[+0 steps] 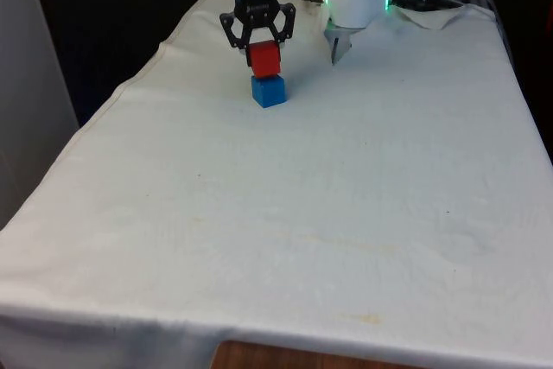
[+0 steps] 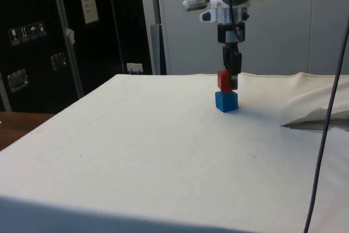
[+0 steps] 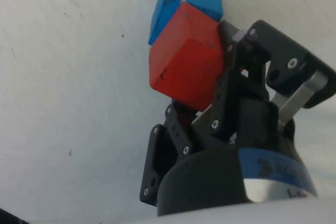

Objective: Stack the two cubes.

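The red cube (image 1: pixel 264 59) is held in the claw (image 1: pixel 257 41) directly above the blue cube (image 1: pixel 269 91), near the bench's (image 1: pixel 346 196) far end. Placement is judged in hand; only release is called for.

red cube (image 1: pixel 264 59); blue cube (image 1: pixel 269 91); black gripper (image 1: pixel 257 41); white cloth (image 1: pixel 302 213)
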You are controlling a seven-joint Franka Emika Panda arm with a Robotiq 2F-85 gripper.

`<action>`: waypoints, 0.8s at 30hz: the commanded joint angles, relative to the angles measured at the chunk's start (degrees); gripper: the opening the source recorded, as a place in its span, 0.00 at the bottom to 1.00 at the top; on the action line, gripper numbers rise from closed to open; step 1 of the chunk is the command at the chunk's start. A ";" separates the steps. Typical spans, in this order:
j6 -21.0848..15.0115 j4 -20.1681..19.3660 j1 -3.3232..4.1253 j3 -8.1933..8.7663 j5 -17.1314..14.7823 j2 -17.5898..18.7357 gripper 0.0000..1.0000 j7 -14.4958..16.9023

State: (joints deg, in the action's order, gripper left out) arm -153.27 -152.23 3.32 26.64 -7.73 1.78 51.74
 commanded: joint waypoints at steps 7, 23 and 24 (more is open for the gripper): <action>-0.40 0.06 0.11 -0.34 -1.09 0.06 0.52 0.80; -0.17 0.23 0.06 -0.34 -0.57 0.29 1.00 0.40; -0.06 0.40 0.17 -0.40 -0.46 0.34 1.00 0.11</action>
State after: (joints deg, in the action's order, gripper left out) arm -153.27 -151.95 3.32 26.41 -7.73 2.18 51.80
